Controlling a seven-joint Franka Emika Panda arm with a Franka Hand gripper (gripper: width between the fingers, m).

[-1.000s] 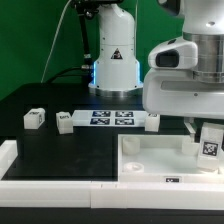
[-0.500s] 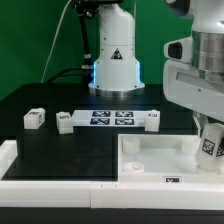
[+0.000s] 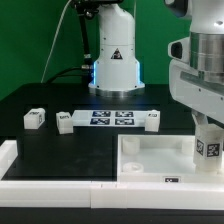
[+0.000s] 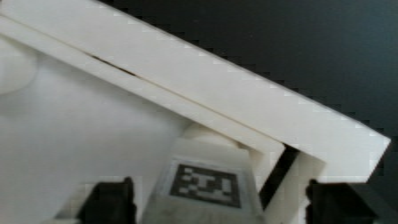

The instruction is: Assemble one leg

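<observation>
My gripper (image 3: 207, 135) is at the exterior view's right and is opening around a leg (image 3: 210, 151), a small white post with a black-and-white tag. The leg is upright over the near right corner of the large white panel (image 3: 150, 165). In the wrist view the leg (image 4: 210, 185) sits between my two dark fingers (image 4: 111, 200), close against the panel's raised corner wall (image 4: 196, 80). I cannot tell whether the leg's lower end touches the panel. Three more legs lie on the black table: one (image 3: 35, 118), a second (image 3: 65, 121) and a third (image 3: 152, 120).
The marker board (image 3: 112, 118) lies flat between the loose legs. The robot's base (image 3: 113, 60) stands behind it against a green backdrop. A white ledge (image 3: 8, 155) borders the table's left front.
The arm has moved slightly toward the exterior view's right. The leg, tilted before, now stands upright at the panel's near right corner.
</observation>
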